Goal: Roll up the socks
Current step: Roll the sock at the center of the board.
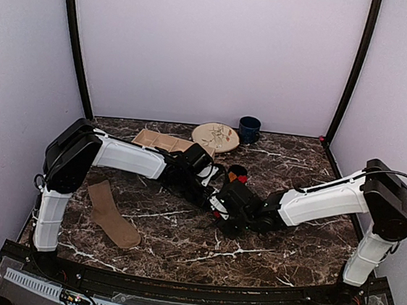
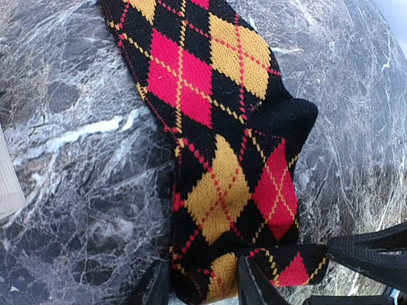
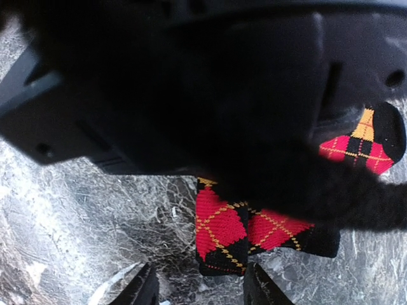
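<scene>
Starting only – my left pincer [image 2: 203,289] clasps end of black fabric sock with red-orange diamonds [image 2: 216,127], right pincer [image 3: 202,289] open beside; plain tan-brown sock [image 1: 111,216] flat, untouched – nothing rolled.

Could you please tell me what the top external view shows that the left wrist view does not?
Only the top external view shows the tan sock lying flat at the left, the blue mug and the plate. Only the left wrist view shows the argyle sock close up, diamonds clear, its end between the fingers of the left gripper. Both show the marble table and the argyle sock, a mere sliver from above.
</scene>
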Robot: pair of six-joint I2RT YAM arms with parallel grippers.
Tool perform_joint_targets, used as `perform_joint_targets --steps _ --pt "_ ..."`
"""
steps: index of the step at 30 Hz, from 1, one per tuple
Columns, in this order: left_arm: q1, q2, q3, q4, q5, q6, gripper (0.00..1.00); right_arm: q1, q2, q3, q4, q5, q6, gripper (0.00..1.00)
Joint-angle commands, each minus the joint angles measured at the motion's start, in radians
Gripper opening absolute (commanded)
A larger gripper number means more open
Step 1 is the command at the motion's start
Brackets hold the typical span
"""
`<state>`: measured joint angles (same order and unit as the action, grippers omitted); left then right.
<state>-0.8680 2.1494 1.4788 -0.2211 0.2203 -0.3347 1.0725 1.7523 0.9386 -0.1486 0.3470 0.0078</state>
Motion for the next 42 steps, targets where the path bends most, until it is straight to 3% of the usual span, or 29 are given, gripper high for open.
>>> perform_joint_targets --steps 1,5,17,24,32,35,38,42 --pt "-0.014 0.056 -0.020 -0.152 0.030 0.002 0.40 -0.019 0.022 0.019 0.019 -0.033 -0.009 0.44" --pt "-0.014 0.056 -0.021 -0.152 0.033 0.005 0.40 -0.035 0.033 0.024 0.017 -0.045 -0.012 0.40" --pt "-0.008 0.055 -0.017 -0.162 0.046 0.008 0.39 -0.053 0.085 0.052 0.003 -0.045 -0.015 0.39" --pt "-0.001 0.054 -0.017 -0.163 0.056 0.010 0.39 -0.057 0.098 0.043 -0.014 -0.049 0.003 0.21" --pt "0.006 0.055 -0.020 -0.159 0.058 0.000 0.39 -0.079 0.105 0.054 -0.045 -0.104 0.052 0.13" --pt "0.012 0.053 -0.019 -0.165 0.039 -0.012 0.43 -0.094 0.105 0.061 -0.059 -0.159 0.091 0.11" --pt "0.019 0.041 -0.027 -0.165 0.003 -0.031 0.56 -0.111 0.099 0.063 -0.063 -0.214 0.131 0.10" --pt "0.028 0.014 -0.052 -0.141 -0.025 -0.056 0.63 -0.132 0.094 0.067 -0.060 -0.287 0.171 0.10"
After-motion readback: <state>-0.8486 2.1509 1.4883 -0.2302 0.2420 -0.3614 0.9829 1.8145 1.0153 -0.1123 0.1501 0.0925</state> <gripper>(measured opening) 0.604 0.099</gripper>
